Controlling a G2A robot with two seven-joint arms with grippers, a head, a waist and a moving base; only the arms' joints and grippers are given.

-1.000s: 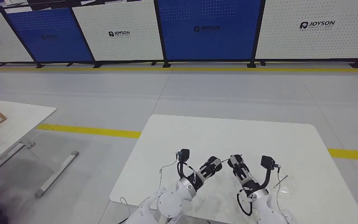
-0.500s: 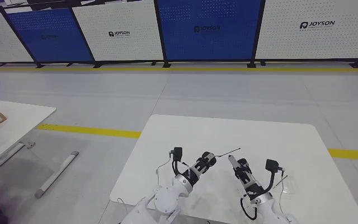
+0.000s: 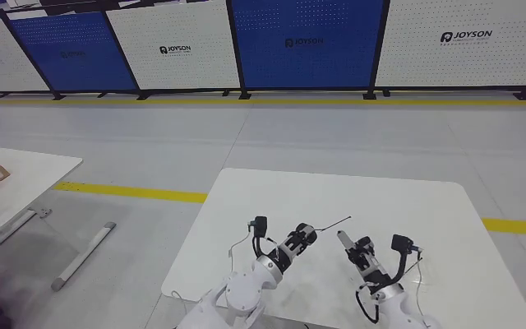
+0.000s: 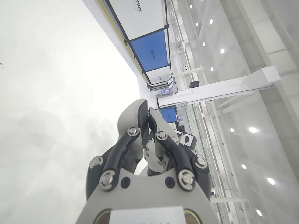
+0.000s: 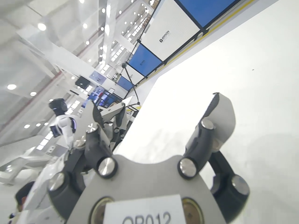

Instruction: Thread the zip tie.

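Holding: left gripper (image 3: 306,233) is clenched on the zip tie (image 3: 333,224), pinching it at 1 end

Zip tie: thin black strip. It pokes out of that gripper's tip and runs out over the desk (image 3: 370,193), away from the robot and a bit toward the right arm's side. From the right wrist view it has a slight bend partway along and a small knob at the far end.

Left pads: 2 dark pads (image 4: 143,115) pressed together at the tips in the left wrist view. Can't really make out the strip between them from there.

Right gripper (image 3: 343,238): released, its 2 fingers (image 5: 222,113) spread wide with white desk showing between them

Spacing: right gripper sits just beside the left one over the near part of the desk, and it's apart from the zip tie

Background: blue and white panels (image 3: 304,41) along the far side, a yellow line (image 3: 123,192) on the floor, and another white table (image 3: 33,177) off to the left
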